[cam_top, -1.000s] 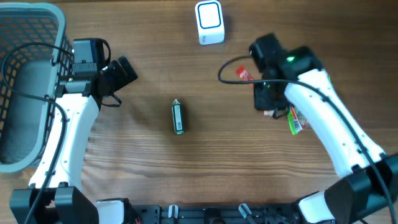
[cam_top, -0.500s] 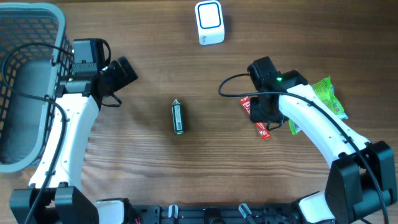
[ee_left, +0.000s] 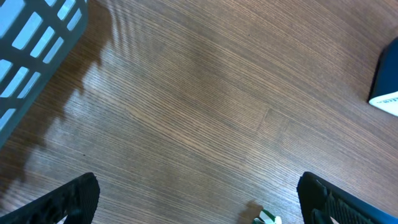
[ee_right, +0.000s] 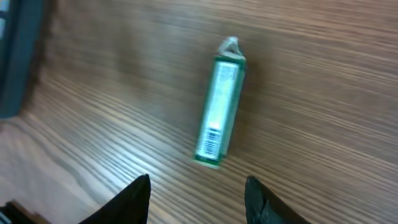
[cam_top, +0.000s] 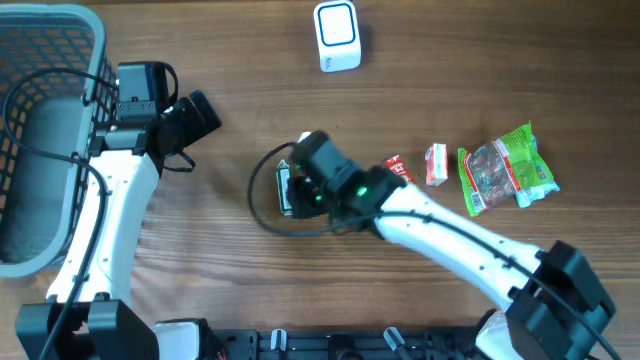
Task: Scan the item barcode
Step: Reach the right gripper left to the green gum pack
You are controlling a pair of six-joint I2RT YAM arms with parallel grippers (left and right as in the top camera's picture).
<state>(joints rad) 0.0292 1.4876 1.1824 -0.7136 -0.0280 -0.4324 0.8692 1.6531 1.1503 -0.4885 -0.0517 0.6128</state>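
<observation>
Right gripper (ee_right: 198, 202) parted, empty — over green pack (ee_right: 219, 112) (barcode (ee_right: 210, 135) showing); left gripper (ee_left: 198, 199) spread wide.

The basket (cam_top: 60, 30) sits far left, the scanner (cam_top: 337, 36) at the far middle. The stick pack (ee_right: 219, 106) lies centre, two small packets (cam_top: 436, 164) and a bag (cam_top: 503, 168) to its right
</observation>
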